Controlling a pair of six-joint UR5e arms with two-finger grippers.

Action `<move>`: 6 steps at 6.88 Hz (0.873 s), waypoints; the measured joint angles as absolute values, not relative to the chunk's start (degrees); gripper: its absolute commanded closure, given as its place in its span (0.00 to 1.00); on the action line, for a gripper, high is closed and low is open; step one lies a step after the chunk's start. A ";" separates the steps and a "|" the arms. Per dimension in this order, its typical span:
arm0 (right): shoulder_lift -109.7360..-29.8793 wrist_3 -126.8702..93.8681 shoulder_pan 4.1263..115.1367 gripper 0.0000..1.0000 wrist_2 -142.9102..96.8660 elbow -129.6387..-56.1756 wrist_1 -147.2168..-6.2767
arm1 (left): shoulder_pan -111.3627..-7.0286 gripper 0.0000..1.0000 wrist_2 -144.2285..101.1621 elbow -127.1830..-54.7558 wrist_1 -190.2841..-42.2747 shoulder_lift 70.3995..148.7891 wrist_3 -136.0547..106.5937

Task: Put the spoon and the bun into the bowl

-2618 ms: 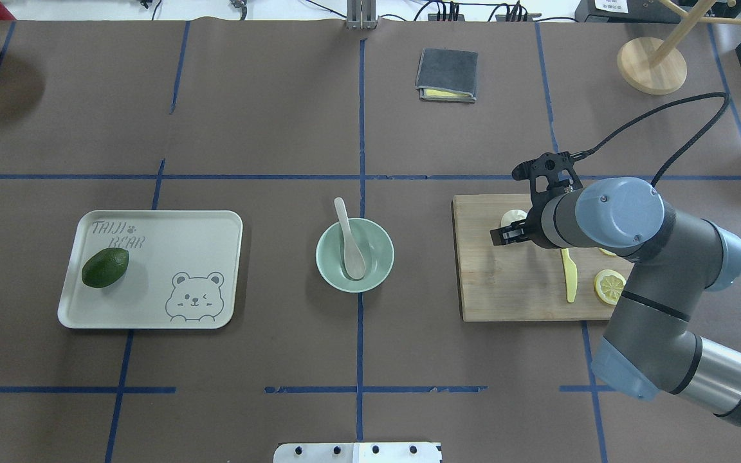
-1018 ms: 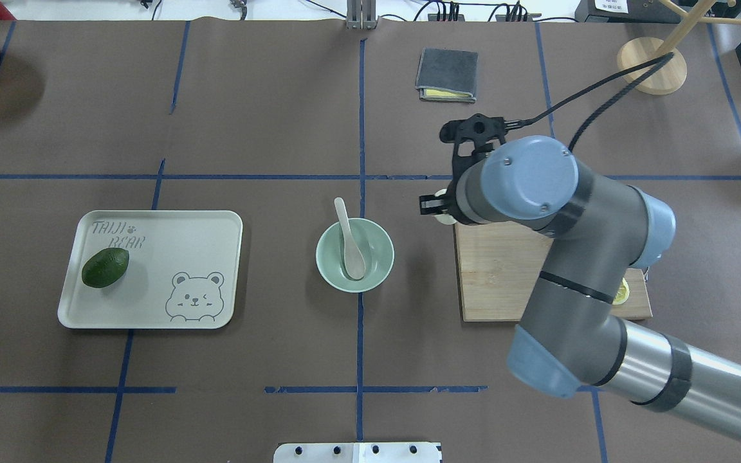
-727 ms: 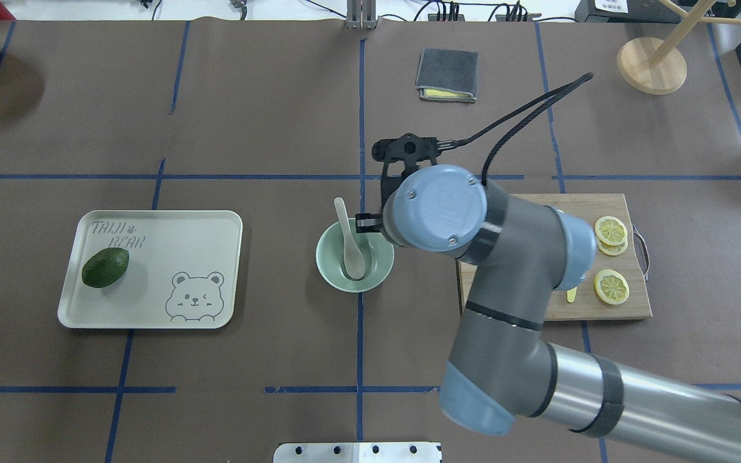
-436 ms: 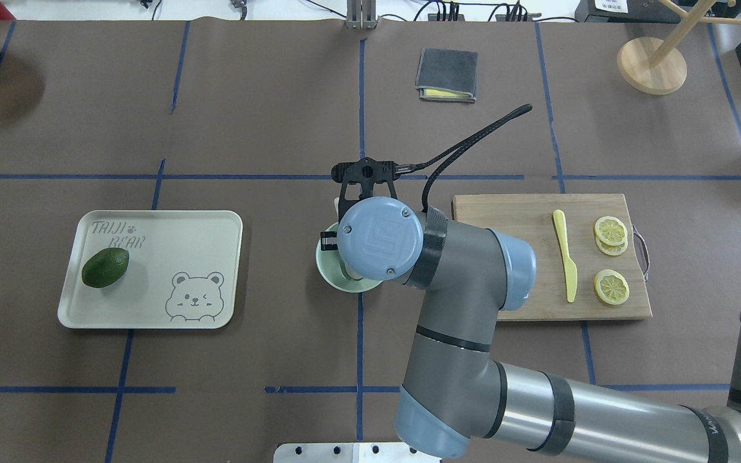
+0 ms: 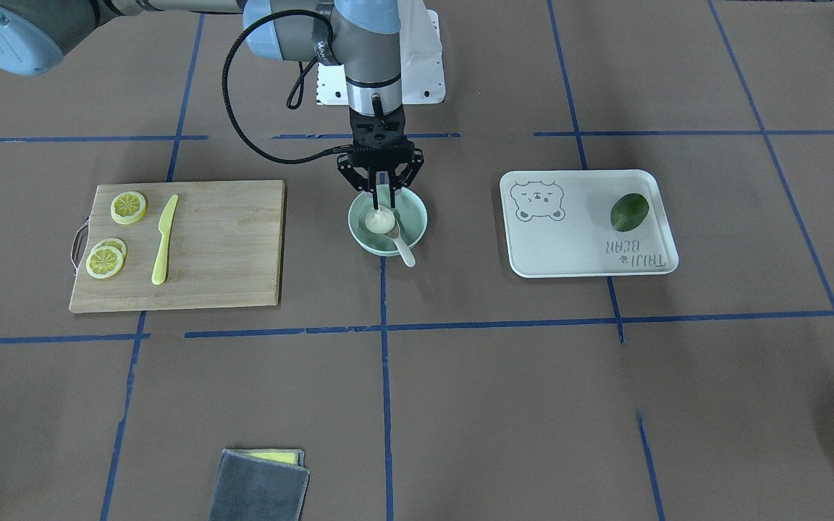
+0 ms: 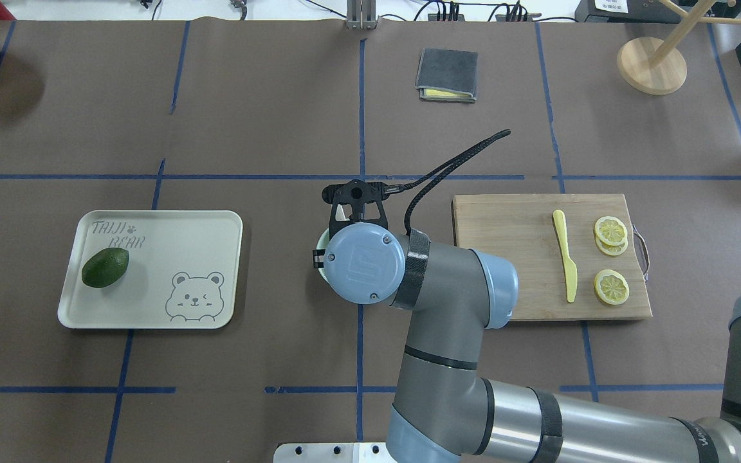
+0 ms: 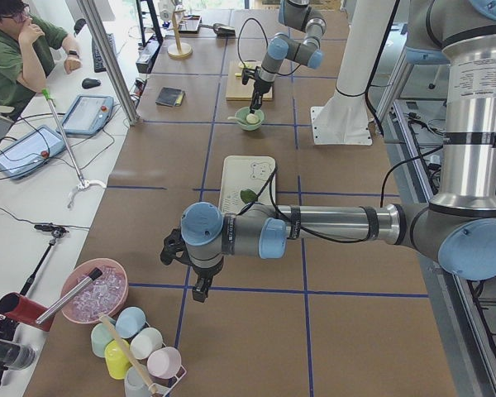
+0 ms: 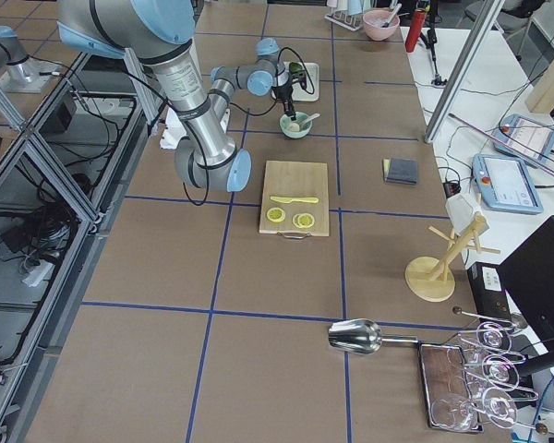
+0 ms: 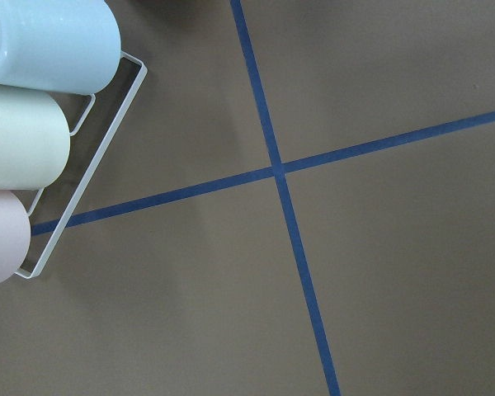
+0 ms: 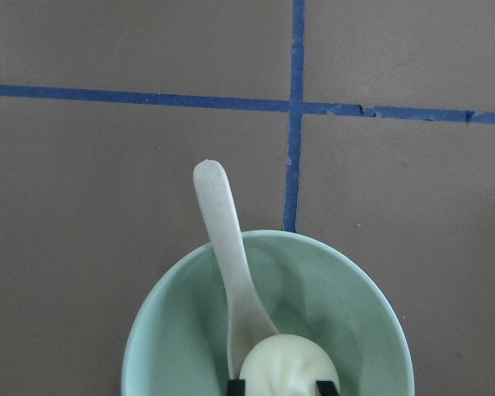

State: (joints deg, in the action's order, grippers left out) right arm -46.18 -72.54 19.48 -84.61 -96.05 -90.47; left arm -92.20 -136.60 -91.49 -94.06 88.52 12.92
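Note:
The mint-green bowl (image 5: pixel 418 210) stands at the table's middle, and its rim also shows in the right wrist view (image 10: pixel 148 330). The off-white spoon (image 5: pixel 405 254) lies in it, scoop inside and handle (image 10: pixel 224 231) leaning over the rim. My right gripper (image 5: pixel 381 205) points straight down into the bowl, opening to let go of the white bun (image 5: pixel 379 221). In the right wrist view the bun (image 10: pixel 285 363) sits between the fingertips (image 10: pixel 236 386), low over the scoop. In the overhead view the arm hides all but a sliver of the bowl (image 6: pixel 320 245). My left gripper (image 7: pixel 200 289) hangs over bare table far off; I cannot tell its state.
A wooden cutting board (image 5: pixel 221 246) with lemon slices (image 5: pixel 128 207) and a yellow knife (image 5: pixel 163 239) lies on my right of the bowl. A tray (image 5: pixel 583 246) with an avocado (image 5: pixel 629 211) lies on my left. A folded grey cloth (image 5: pixel 261 486) lies far across. A cup rack (image 9: pixel 33 124) is by my left wrist.
My right arm carried the bun from the cutting board leftward to the bowl and lowered it inside. The spoon and bowl stayed in place.

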 measured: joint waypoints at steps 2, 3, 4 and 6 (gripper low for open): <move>-47.18 -68.23 23.61 0.00 -87.28 -97.36 -90.28 | -92.20 0.00 -136.45 -91.40 -94.05 88.51 12.92; -49.17 -60.82 29.96 0.00 -93.03 -97.90 -89.86 | -92.20 0.00 -136.25 -91.24 -93.97 88.50 12.94; -52.01 -51.22 38.03 0.00 -100.63 -98.13 -89.67 | -92.20 0.00 -136.13 -91.15 -93.91 88.41 12.98; -60.68 -27.56 55.21 0.00 -117.09 -98.23 -89.59 | -92.20 0.00 -136.18 -91.06 -93.77 87.81 12.97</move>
State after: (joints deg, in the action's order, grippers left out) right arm -60.68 -27.56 55.21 -117.09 -98.23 -89.59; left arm -92.20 -136.18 -91.06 -93.77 87.81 12.97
